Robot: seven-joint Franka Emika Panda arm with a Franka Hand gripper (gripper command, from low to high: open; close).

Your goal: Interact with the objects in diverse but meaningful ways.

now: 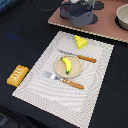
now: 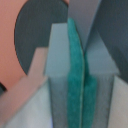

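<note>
the round tan plate (image 1: 67, 67) carries the yellow banana (image 1: 66, 64). left of it lies the orange ridged bread slab (image 1: 17, 75); beyond, the yellow holed cheese wedge (image 1: 80, 41). farthest, the gripper (image 1: 80, 5) sits over the small grey pot (image 1: 80, 16), its grip unclear.

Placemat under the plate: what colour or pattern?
Placemat: pale grey-white with fine woven stripes, shown best in the exterior view.

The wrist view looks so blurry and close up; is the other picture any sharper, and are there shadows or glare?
Wrist view: very soft, filled by the gripper and a teal strip, too near to focus. Exterior view: sharper but coarse; the banana and cheese wedge read clearly, the placemat shows moiré stripes, shadows are faint, no strong glare.
</note>
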